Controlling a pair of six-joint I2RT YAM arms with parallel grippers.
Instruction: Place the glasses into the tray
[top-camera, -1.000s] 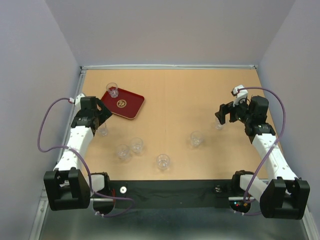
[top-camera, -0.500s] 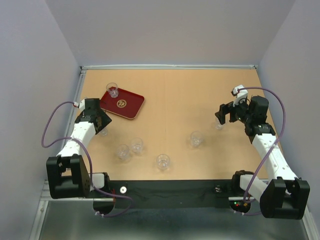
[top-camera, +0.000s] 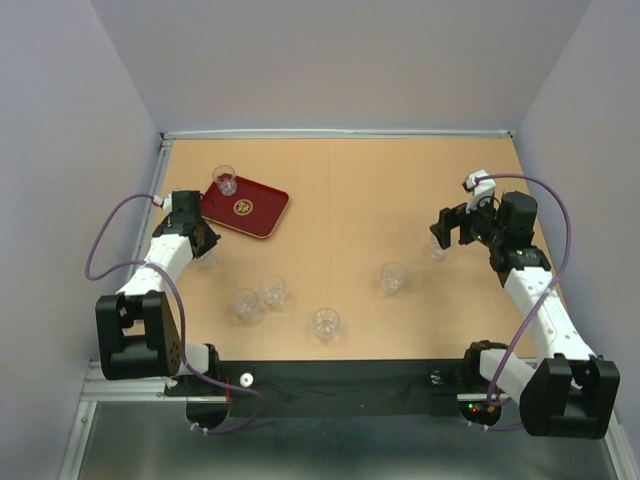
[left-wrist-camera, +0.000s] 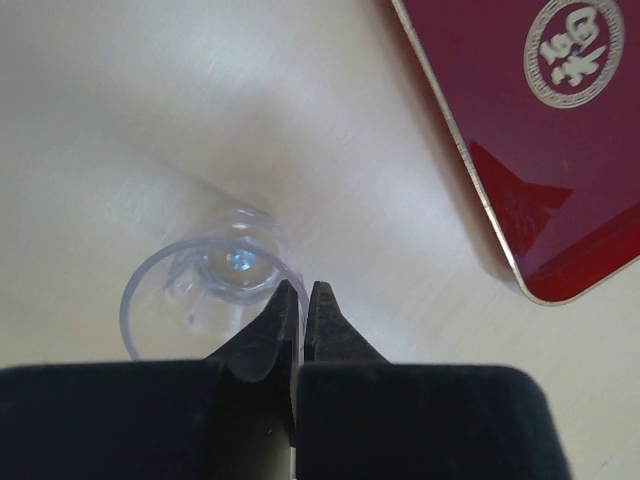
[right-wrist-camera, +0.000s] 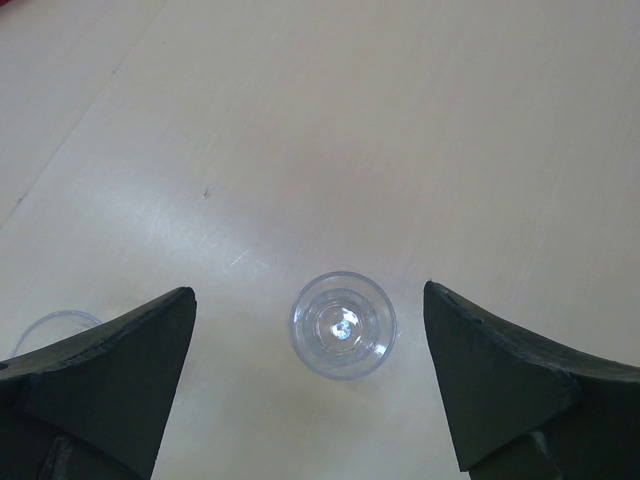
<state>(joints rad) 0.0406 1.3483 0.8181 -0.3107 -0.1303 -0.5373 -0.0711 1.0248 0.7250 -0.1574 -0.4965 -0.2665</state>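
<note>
Tray (left-wrist-camera: 480, 100): cut off at top and right edges. Glass (left-wrist-camera: 215, 275) beside tray: near rim hidden behind left claw (left-wrist-camera: 303, 292).

The tray (top-camera: 246, 208), upper left in the overhead view, is dark red with a thin gold edge line and a round gold emblem (left-wrist-camera: 573, 51) (a character pattern inside a ring). The glasses (top-camera: 326, 322) are clear and colourless; the glass (left-wrist-camera: 200, 290) at the black left claw (left-wrist-camera: 305, 298) shows a bluish glint. The desk (top-camera: 380, 190) is pale tan wood. The right claw (right-wrist-camera: 307, 292) is black too, the cables (top-camera: 100, 250) purple.
</note>
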